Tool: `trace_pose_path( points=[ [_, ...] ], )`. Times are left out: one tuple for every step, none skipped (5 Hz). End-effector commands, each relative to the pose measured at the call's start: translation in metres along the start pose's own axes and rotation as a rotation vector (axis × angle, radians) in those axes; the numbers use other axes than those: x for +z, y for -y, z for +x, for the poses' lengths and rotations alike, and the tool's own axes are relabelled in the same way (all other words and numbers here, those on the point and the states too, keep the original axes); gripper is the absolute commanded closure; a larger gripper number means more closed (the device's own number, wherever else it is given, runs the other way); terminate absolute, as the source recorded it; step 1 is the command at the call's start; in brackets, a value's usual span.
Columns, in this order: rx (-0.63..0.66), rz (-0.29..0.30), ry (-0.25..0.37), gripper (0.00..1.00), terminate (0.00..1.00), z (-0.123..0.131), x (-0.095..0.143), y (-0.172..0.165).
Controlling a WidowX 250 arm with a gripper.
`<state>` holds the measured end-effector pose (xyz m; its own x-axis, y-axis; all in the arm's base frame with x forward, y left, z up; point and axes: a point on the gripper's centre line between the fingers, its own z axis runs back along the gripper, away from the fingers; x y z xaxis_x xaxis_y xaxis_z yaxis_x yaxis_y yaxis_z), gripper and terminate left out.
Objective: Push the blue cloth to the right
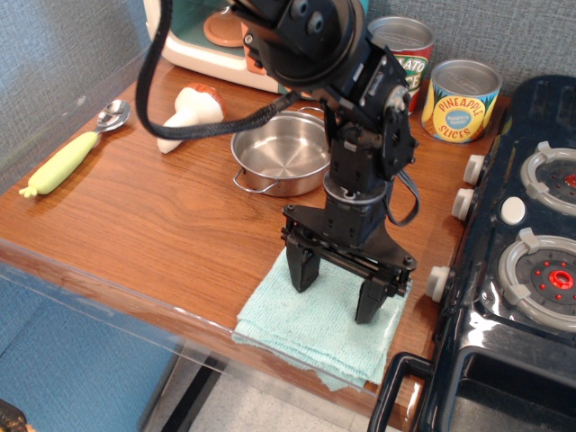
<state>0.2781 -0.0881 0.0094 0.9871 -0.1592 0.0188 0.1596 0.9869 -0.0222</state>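
Observation:
The blue cloth (310, 331) is a pale aqua terry towel lying flat near the table's front edge, close to the toy stove on the right. Its front corner hangs a little over the edge. My black gripper (337, 290) stands over the cloth's far part, pointing down, jaws spread wide. Both fingertips (302, 273) rest on or just above the cloth; nothing is held between them. The arm hides part of the cloth's far edge.
A steel pan (281, 159) sits behind the gripper. A toy mushroom (186, 114) and a yellow-handled spoon (67, 155) lie at the left. Two cans (461, 99) stand at the back. The black toy stove (520, 261) borders the cloth on the right.

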Motion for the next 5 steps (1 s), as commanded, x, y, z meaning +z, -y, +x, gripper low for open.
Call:
trace_pose_path(
  points=[
    [-0.012, 0.031, 0.111, 0.0, 0.0, 0.002, 0.059, 0.003],
    [0.005, 0.033, 0.107, 0.0, 0.0, -0.002, 0.068, -0.003],
    [0.027, 0.094, 0.061, 0.0, 0.0, -0.005, 0.068, -0.01],
    [0.027, 0.094, 0.061, 0.0, 0.0, -0.005, 0.068, -0.01],
    [0.027, 0.094, 0.061, 0.0, 1.0, -0.005, 0.068, -0.01]
  ],
)
